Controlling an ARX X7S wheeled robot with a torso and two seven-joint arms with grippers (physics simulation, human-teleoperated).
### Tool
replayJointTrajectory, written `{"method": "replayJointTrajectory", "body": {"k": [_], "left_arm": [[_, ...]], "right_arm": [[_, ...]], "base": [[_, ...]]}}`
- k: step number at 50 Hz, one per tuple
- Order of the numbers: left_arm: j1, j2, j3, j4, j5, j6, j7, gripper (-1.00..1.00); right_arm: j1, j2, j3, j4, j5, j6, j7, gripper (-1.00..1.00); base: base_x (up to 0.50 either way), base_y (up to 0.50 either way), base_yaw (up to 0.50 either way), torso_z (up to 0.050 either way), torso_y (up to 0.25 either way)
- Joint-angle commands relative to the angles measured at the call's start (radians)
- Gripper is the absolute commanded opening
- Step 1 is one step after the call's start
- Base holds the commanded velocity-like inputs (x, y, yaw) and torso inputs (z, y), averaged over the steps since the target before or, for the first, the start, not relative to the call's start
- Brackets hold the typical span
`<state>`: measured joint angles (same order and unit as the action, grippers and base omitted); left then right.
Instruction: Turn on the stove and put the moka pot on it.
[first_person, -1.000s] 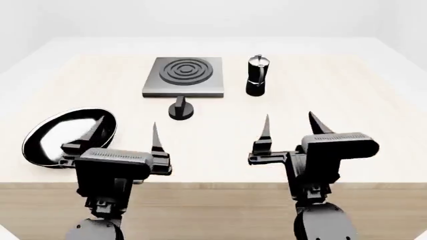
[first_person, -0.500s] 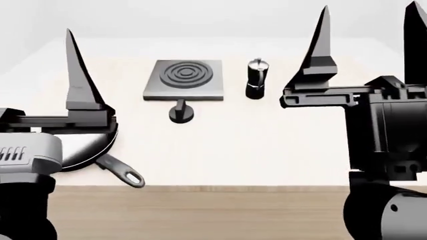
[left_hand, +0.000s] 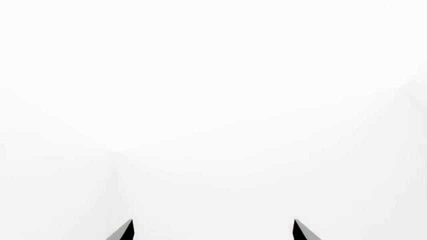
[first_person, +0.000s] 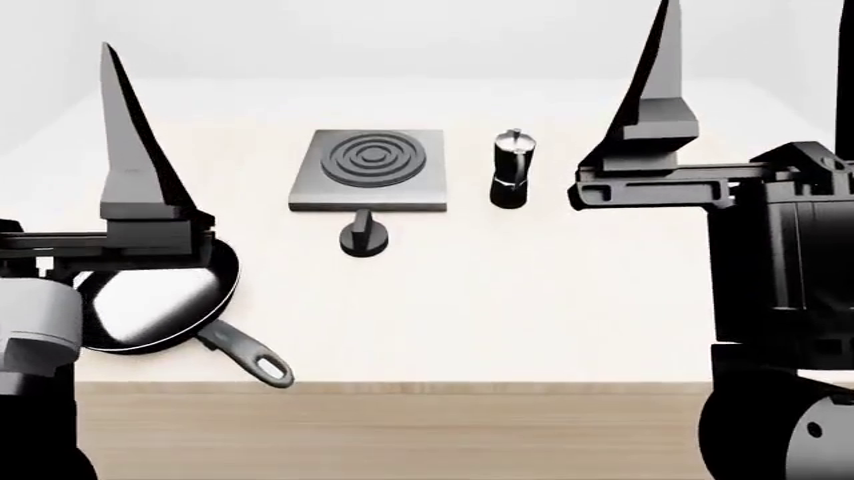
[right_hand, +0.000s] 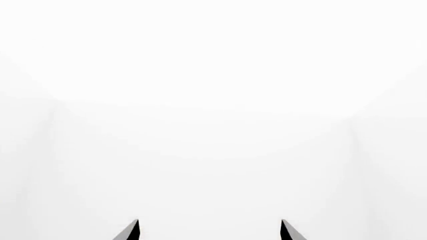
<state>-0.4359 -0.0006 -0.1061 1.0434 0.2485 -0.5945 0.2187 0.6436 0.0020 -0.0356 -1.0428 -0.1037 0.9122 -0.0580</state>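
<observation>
The stove (first_person: 371, 168), a flat grey hotplate with ring burner, lies at the table's far middle. Its round black knob (first_person: 363, 238) stands just in front of it. The moka pot (first_person: 513, 168), black with a silver top, stands upright to the right of the stove. My left gripper (left_hand: 213, 231) is open and empty, raised with fingers pointing up; one finger (first_person: 134, 150) shows at the head view's left. My right gripper (first_person: 755, 40) is open and empty, raised at the right. Both are near me, well short of the stove and pot. The wrist views show only white wall.
A black frying pan (first_person: 200, 290) lies at the table's front left, partly behind my left gripper, its handle (first_person: 247, 355) pointing to the front edge. The table's wooden front edge (first_person: 400, 385) runs across below.
Both grippers have risen from low over the table's front edge to high, close to the head camera, fingers pointing up. In the last half second they shifted only slightly.
</observation>
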Motion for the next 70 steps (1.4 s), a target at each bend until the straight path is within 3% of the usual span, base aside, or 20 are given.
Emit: {"method": "replayJointTrajectory", "body": {"k": [1, 46, 70], "left_arm": [[0.014, 0.0, -0.001, 0.004, -0.003, 0.008, -0.005, 1.0], [0.068, 0.0, -0.007, 0.004, -0.02, 0.075, -0.026, 1.0], [0.083, 0.0, -0.015, 0.004, -0.032, 0.084, -0.028, 1.0]], "right_arm": [[-0.012, 0.0, -0.002, -0.004, 0.014, -0.01, 0.017, 1.0], [-0.032, 0.001, -0.007, -0.004, 0.012, -0.008, 0.014, 1.0], [-0.046, 0.001, -0.013, -0.004, 0.013, -0.021, 0.015, 1.0]], "base": [[0.0, 0.0, 0.0, 0.05, 0.0], [0.0, 0.09, 0.0, 0.004, 0.0], [0.38, 0.0, 0.0, 0.0, 0.0]]}}
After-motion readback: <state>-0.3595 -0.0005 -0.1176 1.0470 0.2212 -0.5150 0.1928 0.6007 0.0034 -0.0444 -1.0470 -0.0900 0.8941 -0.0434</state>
